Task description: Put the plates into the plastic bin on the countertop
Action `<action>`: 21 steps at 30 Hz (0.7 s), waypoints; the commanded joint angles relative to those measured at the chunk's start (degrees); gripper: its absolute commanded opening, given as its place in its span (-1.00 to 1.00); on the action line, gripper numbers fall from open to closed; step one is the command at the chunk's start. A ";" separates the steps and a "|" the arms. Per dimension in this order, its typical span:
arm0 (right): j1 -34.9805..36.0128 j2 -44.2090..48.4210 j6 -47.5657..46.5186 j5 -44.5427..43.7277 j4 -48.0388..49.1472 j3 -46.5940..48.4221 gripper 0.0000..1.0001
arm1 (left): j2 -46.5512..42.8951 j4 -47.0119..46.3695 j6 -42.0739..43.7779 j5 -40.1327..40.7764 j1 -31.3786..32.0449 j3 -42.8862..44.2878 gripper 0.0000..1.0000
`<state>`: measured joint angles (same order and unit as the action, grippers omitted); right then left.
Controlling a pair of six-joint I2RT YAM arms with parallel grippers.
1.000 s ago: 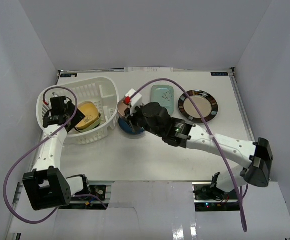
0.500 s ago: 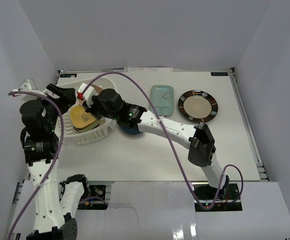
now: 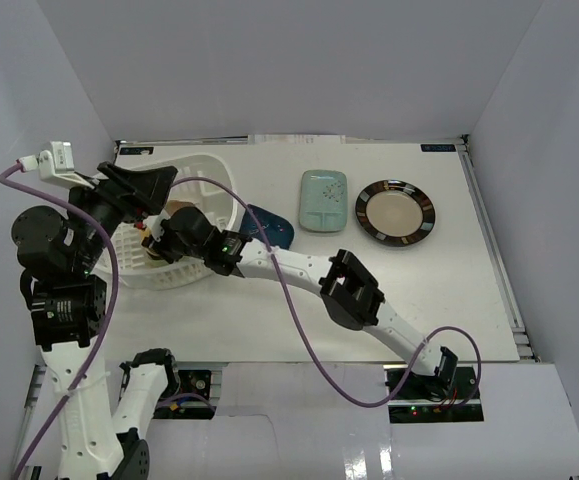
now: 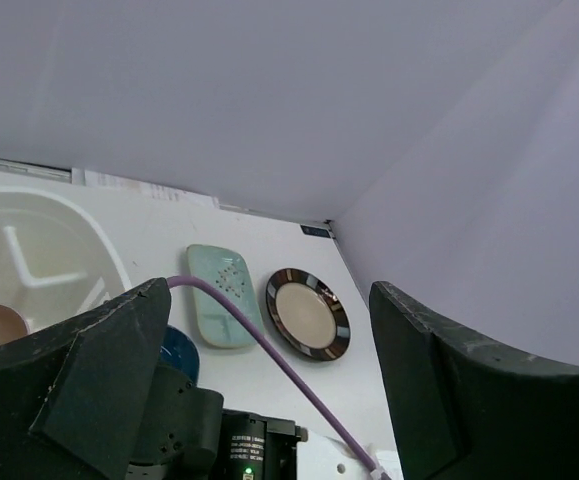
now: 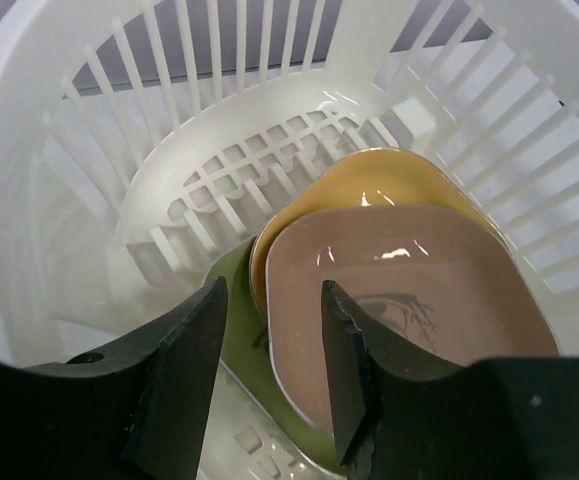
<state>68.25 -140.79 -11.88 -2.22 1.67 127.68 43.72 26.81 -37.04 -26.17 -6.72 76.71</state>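
Observation:
The plastic bin stands at the left of the countertop. My right gripper reaches into the bin, open. Its jaws straddle the edge of a brown plate that lies on a yellow plate and a green one. My left gripper hangs high above the bin's left side, open and empty. A dark blue leaf-shaped plate lies just right of the bin. Further right lie a pale teal rectangular plate and a round black-rimmed beige plate.
The right arm stretches across the table from the near right to the bin, its purple cable looping over the front. White walls close in the left, back and right sides. The left wrist view shows the teal plate and round plate.
The right gripper carried the brown plate from beside the bin into it, then opened. The left arm rose out of the bin and its jaws spread wider.

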 commanded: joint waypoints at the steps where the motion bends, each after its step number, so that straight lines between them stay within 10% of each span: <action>1: -0.04 10.34 2.46 -5.59 9.22 -4.51 -0.01 | -0.48 0.53 -1.46 -4.23 0.30 -1.20 0.82; 13: -17.52 56.57 29.35 -6.04 24.78 -71.57 -0.14 | -0.13 -5.45 -5.24 -12.14 2.23 -18.25 0.68; 17: -22.62 59.49 37.87 -6.92 24.78 -84.07 0.39 | -1.01 -6.68 -2.35 -13.02 6.88 -23.61 0.68; 21: -23.95 57.13 41.32 -5.35 25.74 -86.90 0.47 | -2.59 -7.64 2.05 -14.08 14.44 -26.60 0.72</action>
<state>44.93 -83.15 22.87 -8.38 24.80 40.86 43.22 21.78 -39.11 -37.63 4.36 51.09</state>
